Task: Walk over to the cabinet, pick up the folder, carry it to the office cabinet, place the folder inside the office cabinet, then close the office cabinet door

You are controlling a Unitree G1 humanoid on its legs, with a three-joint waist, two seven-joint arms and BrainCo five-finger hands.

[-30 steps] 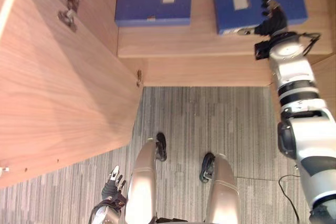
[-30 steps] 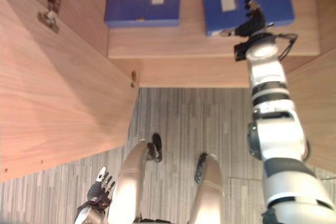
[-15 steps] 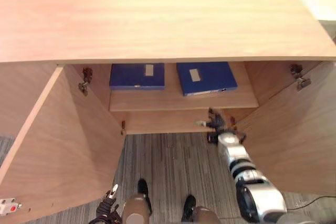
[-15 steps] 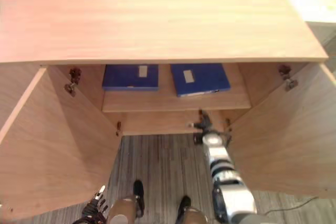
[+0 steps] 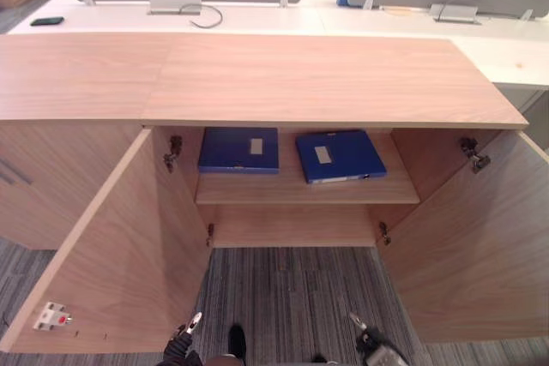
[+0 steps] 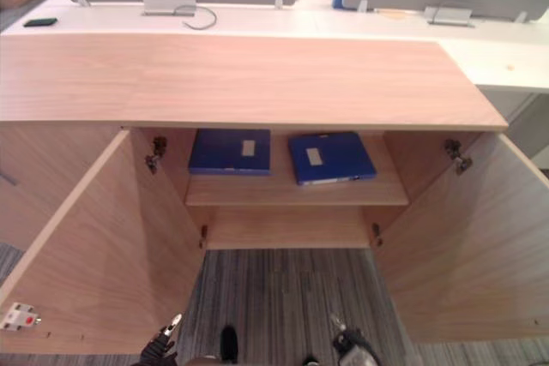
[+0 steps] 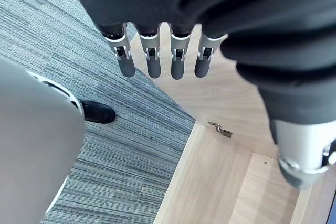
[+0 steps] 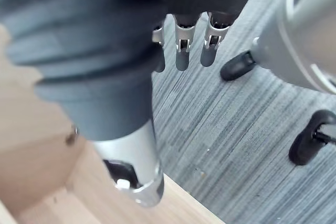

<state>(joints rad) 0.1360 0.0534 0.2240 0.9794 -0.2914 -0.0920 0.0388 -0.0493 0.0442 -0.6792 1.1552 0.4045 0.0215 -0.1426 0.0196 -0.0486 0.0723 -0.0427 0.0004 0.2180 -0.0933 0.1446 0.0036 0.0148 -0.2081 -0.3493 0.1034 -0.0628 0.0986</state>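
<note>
I see the folder flat on the shelf of the office cabinet, beside a second folder, long axis side to side, slightly skewed. Left hand and right hand hang empty, fingers straight.

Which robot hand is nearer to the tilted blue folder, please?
Right. The right robot hand hangs low before the folder; the left robot hand hangs by the left door.

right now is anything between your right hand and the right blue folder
Nothing visible. The wooden cabinet stands open, the right flat blue folder lies exposed on its shelf, and the right hand hangs low over grey carpet.
</note>
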